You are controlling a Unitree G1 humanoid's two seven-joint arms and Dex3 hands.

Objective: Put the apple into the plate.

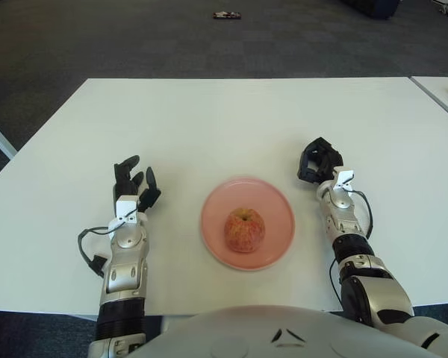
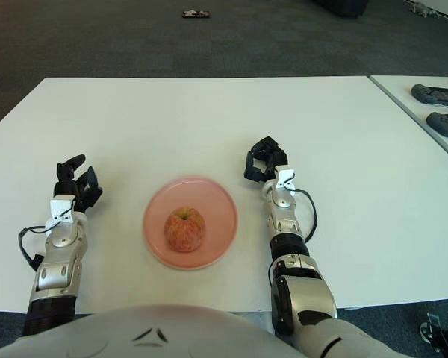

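A red-yellow apple [image 1: 244, 230] stands upright in the middle of a pink plate [image 1: 213, 203] near the front of the white table [image 1: 231, 119]. My right hand [image 1: 318, 160] is to the right of the plate, apart from it, fingers curled and holding nothing. To the left of the plate my left hand [image 1: 134, 183] shows with fingers spread upward and holding nothing.
A second white table [image 2: 418, 82] stands at the right with two dark devices [image 2: 437, 95] on it. A small dark object [image 1: 227, 15] lies on the carpet beyond the table's far edge.
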